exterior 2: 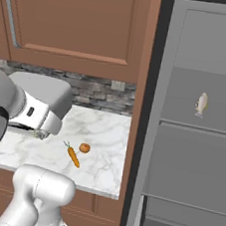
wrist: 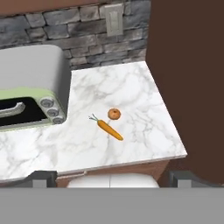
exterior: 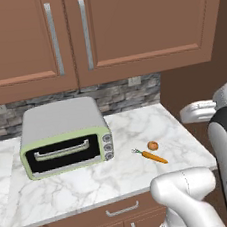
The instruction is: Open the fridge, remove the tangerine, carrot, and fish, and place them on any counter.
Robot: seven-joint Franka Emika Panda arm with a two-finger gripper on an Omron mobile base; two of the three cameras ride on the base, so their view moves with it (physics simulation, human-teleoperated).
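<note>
The carrot (exterior: 153, 156) (exterior 2: 73, 156) (wrist: 110, 129) lies on the white marble counter (exterior: 89, 185) (exterior 2: 109, 129) (wrist: 131, 85), green top to the left. Just behind it rests the tangerine (exterior: 152, 145) (exterior 2: 84, 147) (wrist: 114, 113), close to the carrot. To the right the fridge (exterior 2: 199, 165) stands open, and the pale fish (exterior 2: 201, 104) is on an upper grey shelf. In the hand view my gripper (wrist: 113, 178) hovers above the counter's front edge, open, its fingertips (wrist: 43, 177) far apart and nothing between them.
A grey and pale-green toaster oven (exterior: 63, 137) (wrist: 30, 87) takes up the counter's left part. Brown wall cabinets (exterior: 75, 34) hang above, with a stone backsplash (wrist: 65, 26) behind. A dark brown side panel (wrist: 188, 65) bounds the counter on the right.
</note>
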